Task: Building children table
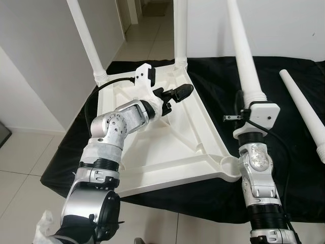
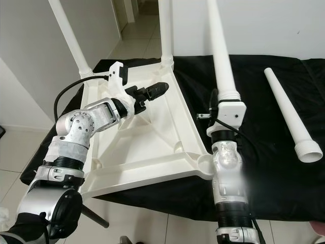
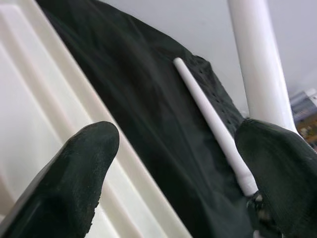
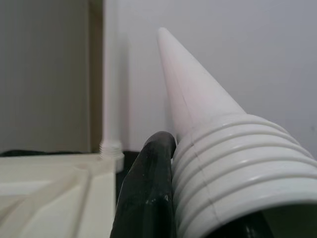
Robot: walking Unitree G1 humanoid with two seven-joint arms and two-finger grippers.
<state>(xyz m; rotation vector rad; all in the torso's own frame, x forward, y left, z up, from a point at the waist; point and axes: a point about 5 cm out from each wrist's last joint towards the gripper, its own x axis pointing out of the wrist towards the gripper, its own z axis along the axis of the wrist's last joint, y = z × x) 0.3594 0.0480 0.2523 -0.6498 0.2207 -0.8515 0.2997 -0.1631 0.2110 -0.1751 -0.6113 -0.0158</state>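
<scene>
We see a white plastic tabletop (image 1: 167,137) lying upside down on a black cloth (image 1: 284,168) spread over a table on a pale tiled floor (image 1: 30,157), its ribbed underside facing up. Two white tapered legs stand upright at its far corners: the far-left leg (image 1: 86,40) and the far-right leg (image 1: 181,30). The right gripper (image 1: 244,109), raised beside the tabletop's near right corner socket (image 1: 229,165), is closed on a third leg (image 1: 244,51) at its threaded collar, holding it at a slant with the narrow tip pointing forward and up; the right wrist view shows one black finger (image 4: 151,193) pressed against the ridged threads. The left gripper (image 1: 177,93) hovers over the underside of the tabletop near the far-right leg, its two fingers spread apart with nothing between them. A fourth leg (image 1: 304,112) lies flat on the cloth, well apart from the tabletop on the robot's right, its wide open end nearest the robot.
</scene>
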